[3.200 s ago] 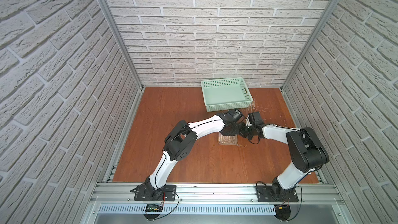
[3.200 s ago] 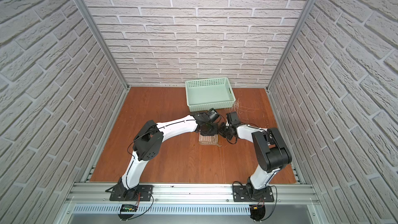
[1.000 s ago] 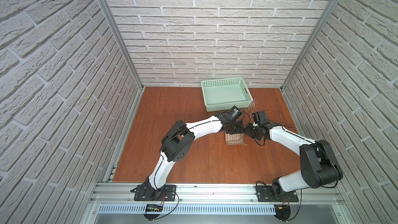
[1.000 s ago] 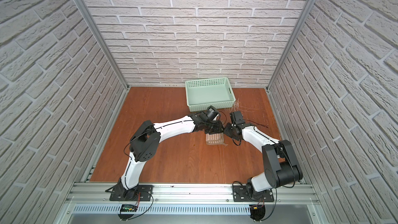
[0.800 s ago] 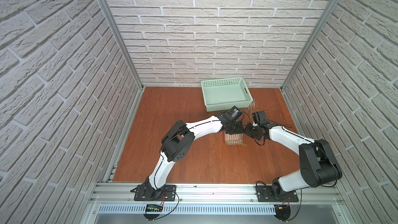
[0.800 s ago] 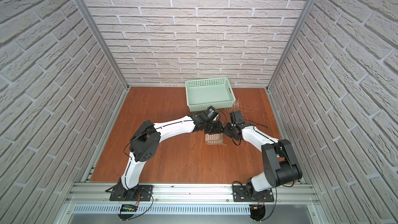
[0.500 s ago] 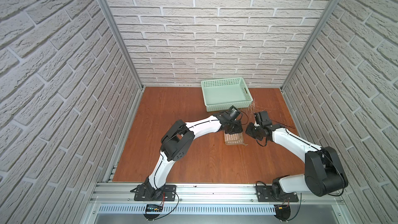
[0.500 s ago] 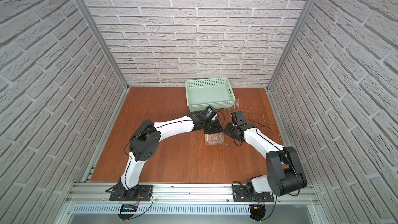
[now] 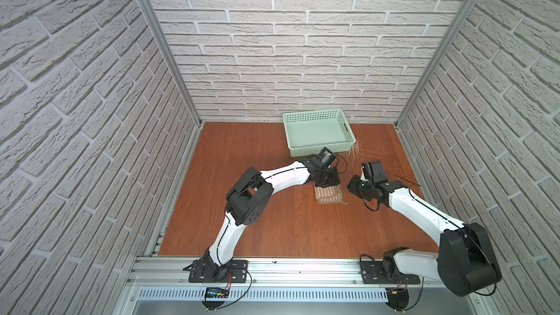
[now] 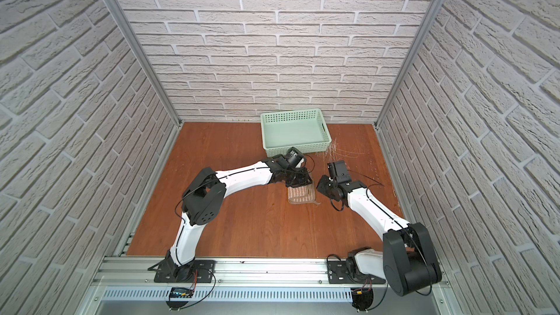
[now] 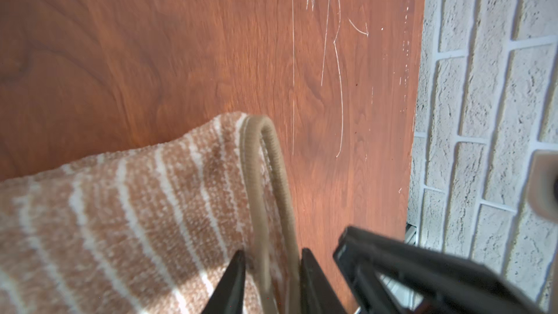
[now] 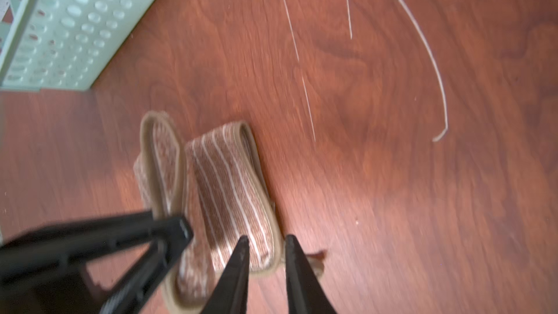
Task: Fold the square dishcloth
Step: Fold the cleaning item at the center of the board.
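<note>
Now note square dishcloth (image 9: 328,196) folded on tabletop (image 9: 272,222) near basket (image 9: 312,115): soft, light, floppy. Log left gripper (image 11: 271,258) narrowly parted astride hem (image 11: 276,158), right gripper (image 12: 265,243) closed, empty, alongside. Pinch hemmed corners through both layers.

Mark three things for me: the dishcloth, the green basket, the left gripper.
dishcloth (image 9: 328,196): in a top view, on its striped upper face.
green basket (image 9: 315,130): in a top view, on its bare floor.
left gripper (image 11: 272,252): left wrist view, midway between its fingertips.

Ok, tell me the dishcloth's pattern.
The dishcloth is tan-brown with thin cream stripes; clearest in the left wrist view.
</note>
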{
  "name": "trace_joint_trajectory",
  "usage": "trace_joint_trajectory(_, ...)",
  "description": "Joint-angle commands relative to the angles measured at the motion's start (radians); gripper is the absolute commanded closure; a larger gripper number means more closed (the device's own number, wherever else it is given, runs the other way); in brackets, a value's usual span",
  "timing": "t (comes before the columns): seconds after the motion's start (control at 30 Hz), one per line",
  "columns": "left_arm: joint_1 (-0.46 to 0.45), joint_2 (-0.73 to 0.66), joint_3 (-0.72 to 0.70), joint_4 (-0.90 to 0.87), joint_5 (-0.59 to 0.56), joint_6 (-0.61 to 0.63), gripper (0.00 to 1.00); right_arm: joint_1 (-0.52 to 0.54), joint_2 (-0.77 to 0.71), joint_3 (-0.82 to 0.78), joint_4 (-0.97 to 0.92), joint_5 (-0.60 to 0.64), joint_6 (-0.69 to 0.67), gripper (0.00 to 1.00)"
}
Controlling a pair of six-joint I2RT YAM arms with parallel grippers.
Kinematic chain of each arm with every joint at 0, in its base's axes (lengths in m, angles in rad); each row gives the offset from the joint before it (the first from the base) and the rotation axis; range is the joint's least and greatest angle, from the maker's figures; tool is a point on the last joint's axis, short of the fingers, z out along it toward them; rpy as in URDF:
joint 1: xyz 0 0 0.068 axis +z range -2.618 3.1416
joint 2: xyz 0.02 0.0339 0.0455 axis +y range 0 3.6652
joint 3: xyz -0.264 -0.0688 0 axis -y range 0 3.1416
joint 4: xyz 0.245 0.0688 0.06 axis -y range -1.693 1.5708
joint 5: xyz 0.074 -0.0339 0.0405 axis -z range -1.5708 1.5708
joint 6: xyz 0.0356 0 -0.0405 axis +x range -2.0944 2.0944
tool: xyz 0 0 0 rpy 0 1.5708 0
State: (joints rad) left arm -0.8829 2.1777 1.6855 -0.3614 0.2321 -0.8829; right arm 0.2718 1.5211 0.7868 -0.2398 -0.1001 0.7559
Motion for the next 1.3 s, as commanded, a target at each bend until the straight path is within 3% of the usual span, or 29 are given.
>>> trace_joint_trajectory(0.0, 0.004, -0.071, -0.027, 0.051, 0.016, -0.001, 0.57, -0.002, -0.037, -0.002, -0.034, 0.033, -0.021, 0.94)
trace_joint_trajectory(0.27, 0.015, -0.063, -0.037, 0.071, 0.042, -0.021, 0.57, 0.015, -0.085, -0.006, -0.072, 0.053, -0.026, 0.91)
trace_joint_trajectory(0.57, 0.036, -0.036, -0.057, 0.097, 0.075, -0.039, 0.67, 0.019, -0.21, -0.048, -0.116, 0.04, -0.009, 0.85)
trace_joint_trajectory(0.7, 0.039, -0.005, -0.044, 0.101, 0.093, -0.049, 0.67, 0.042, -0.295, -0.12, -0.062, 0.011, 0.002, 0.75)
trace_joint_trajectory(0.97, 0.041, 0.046, -0.004, 0.076, 0.117, -0.051, 0.71, 0.121, -0.47, -0.253, 0.011, 0.09, -0.007, 0.66)
trace_joint_trajectory(1.27, 0.041, 0.062, 0.009, 0.051, 0.126, -0.052, 0.7, 0.238, -0.487, -0.303, 0.091, 0.218, -0.041, 0.61)
